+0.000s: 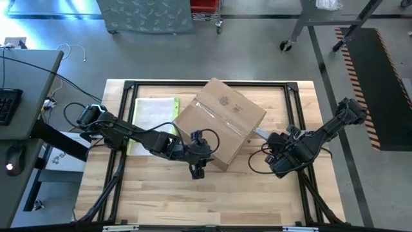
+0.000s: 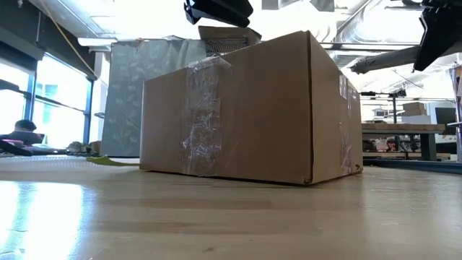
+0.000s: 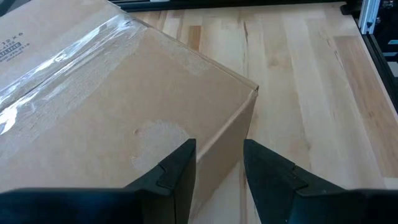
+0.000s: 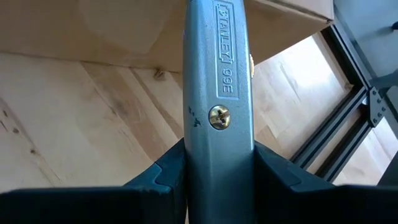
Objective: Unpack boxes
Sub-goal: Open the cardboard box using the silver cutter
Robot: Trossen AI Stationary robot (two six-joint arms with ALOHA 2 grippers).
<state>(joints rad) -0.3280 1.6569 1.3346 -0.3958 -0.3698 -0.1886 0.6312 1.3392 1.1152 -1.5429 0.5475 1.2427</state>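
The brown cardboard box (image 1: 222, 122) stands on its bottom in the middle of the wooden table, with clear tape (image 2: 202, 115) running over its top and down its near side. My left gripper (image 3: 219, 155) hovers open just above the box's near corner (image 3: 252, 90), also seen in the high view as my left gripper (image 1: 196, 169). One finger is over the box top and the other is beyond its edge. My right gripper (image 1: 275, 147) is to the right of the box, shut on a grey metal utility knife (image 4: 219, 74) that points toward the box's right side. My right gripper pinches the utility knife's body (image 4: 219, 134) between its two fingers, which sit on the two long narrow edges with the screw side facing the camera. The fingers lie along the knife, which slants down toward the box, clear of the table. Its front end (image 1: 259, 133) is close to the box; whether it touches I cannot tell.
A flat clear sleeve with a yellow edge (image 1: 154, 117) lies on the table left of the box. A black metal frame (image 1: 212, 84) runs around the table. Bare wood (image 1: 212, 200) stretches along the near side. A desk with a keyboard (image 1: 9, 103) stands at the left.
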